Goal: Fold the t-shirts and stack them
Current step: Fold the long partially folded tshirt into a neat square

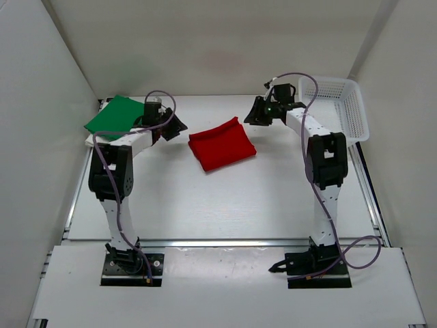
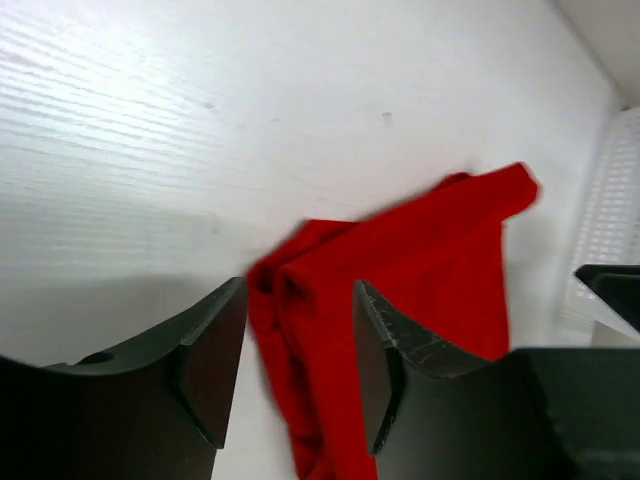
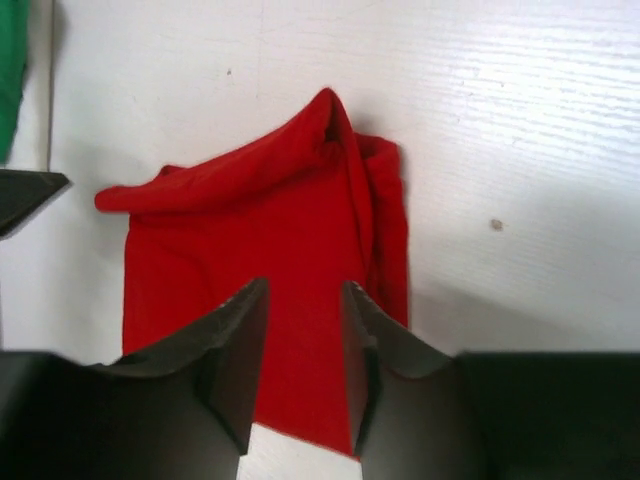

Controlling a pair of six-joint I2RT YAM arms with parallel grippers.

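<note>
from the arm bases at 6 o'clock, bare white surface point(image 1: 225, 198) runs up to the middle, where the red t-shirt point(image 1: 222, 143) lies folded into a compact, slightly skewed rectangle with one bunched corner. the left gripper point(image 1: 179, 127) hangs just off the shirt's 9 o'clock edge and the right gripper point(image 1: 254, 113) just past its 1 o'clock corner. in both wrist views the fingers stand apart with red cloth showing below the gap and nothing pinched between them. the folding of the red one looks done, so the step in hand is probably stacking. the next move would call for a grip through all the layers at one edge, and likely support from both sides, so that the bundle does not fall open on its way to the pile. that pile sits at 10 o'clock: the green t-shirt point(image 1: 115, 113) lies flat, and a pale edge under it may be the white t-shirt point(image 1: 91, 139), though that is hard to tell. a white mesh basket point(image 1: 355, 109) stands at 2 o'clock. plain pale walls close in the far side and both flanks.
</note>
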